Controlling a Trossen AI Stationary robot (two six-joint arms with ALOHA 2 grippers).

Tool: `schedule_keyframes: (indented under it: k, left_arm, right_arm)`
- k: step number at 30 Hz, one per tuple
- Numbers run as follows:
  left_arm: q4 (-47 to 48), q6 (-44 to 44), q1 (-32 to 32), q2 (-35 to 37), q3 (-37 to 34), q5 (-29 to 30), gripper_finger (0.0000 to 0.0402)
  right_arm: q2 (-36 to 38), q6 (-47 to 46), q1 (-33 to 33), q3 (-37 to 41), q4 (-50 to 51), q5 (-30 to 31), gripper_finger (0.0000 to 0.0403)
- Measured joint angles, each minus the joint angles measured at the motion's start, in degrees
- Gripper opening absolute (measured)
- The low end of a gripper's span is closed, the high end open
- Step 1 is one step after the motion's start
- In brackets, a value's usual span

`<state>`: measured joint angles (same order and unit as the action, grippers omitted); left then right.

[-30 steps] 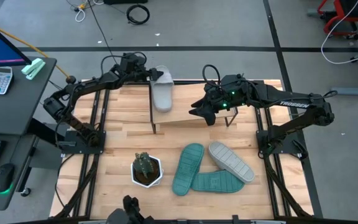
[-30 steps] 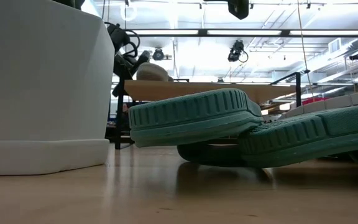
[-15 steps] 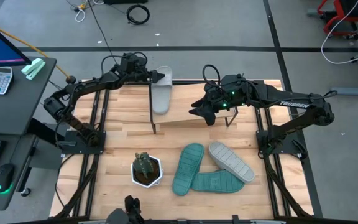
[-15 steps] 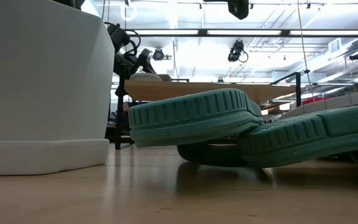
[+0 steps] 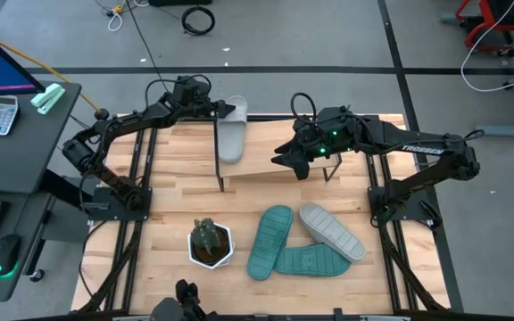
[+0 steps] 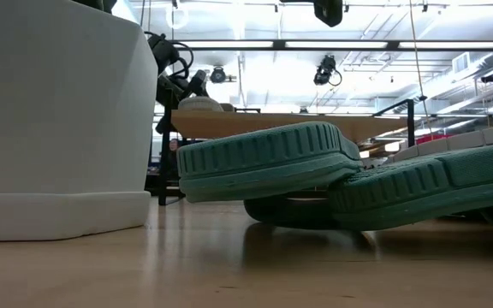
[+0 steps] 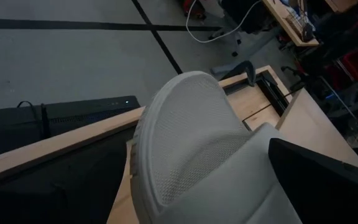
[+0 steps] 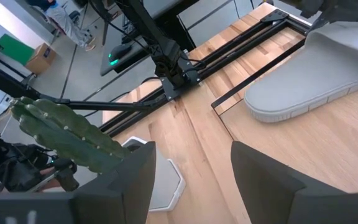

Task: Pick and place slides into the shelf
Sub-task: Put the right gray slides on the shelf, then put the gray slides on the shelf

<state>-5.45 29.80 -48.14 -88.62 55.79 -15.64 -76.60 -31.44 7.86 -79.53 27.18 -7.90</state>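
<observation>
My left gripper (image 5: 225, 109) is at the far left end of the shelf (image 5: 266, 150), open at a light grey slide (image 5: 232, 134). This slide also shows in the low view (image 6: 199, 103) and the right wrist view (image 8: 316, 68). My right gripper (image 5: 286, 159) (image 8: 194, 180) hovers open over the middle of the shelf top (image 8: 316, 143) and touches nothing. Two teal slides (image 5: 269, 239) (image 5: 310, 261) and the second grey slide (image 5: 331, 230) lie overlapping on the near part of the table. My left gripper reaches the grey slide at its far end (image 5: 234, 105), coming from the table's far left side and slanting down. In the left wrist view the slide's strap (image 7: 253, 180) sits beside one dark finger (image 7: 328, 180). The slide's sole appears to lie on the shelf top.
A small cactus in a white pot (image 5: 211, 242) (image 6: 58, 111) stands on the table near the left of the piled slides. The shelf's thin black legs (image 5: 219, 165) stand between the pot and the far edge. Bare shelf top (image 6: 264, 124) lies to the right of the grey slide.
My left gripper has kept about the same height at the grey slide. The slide has sunk from above the shelf top to lie low on its left end, and it has kept still for the last half second.
</observation>
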Motion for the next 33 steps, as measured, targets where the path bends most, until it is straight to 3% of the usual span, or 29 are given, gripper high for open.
schedule_keyframes:
  k: [15,24,33]
  left_arm:
    - [0.0,0.2,-4.1,3.8,0.0,1.2,0.0397]
    - [-6.0,0.2,-5.7,3.9,0.0,13.7,0.0377]
    - [-7.0,19.2,-2.6,3.9,0.0,15.8,0.0346]
  right_arm:
    - [0.0,-0.5,0.0,0.0,0.0,0.0,0.0215]
    - [0.0,-0.5,0.0,0.0,0.0,0.0,0.0215]
    - [0.0,-0.5,0.0,0.0,0.0,1.9,0.0215]
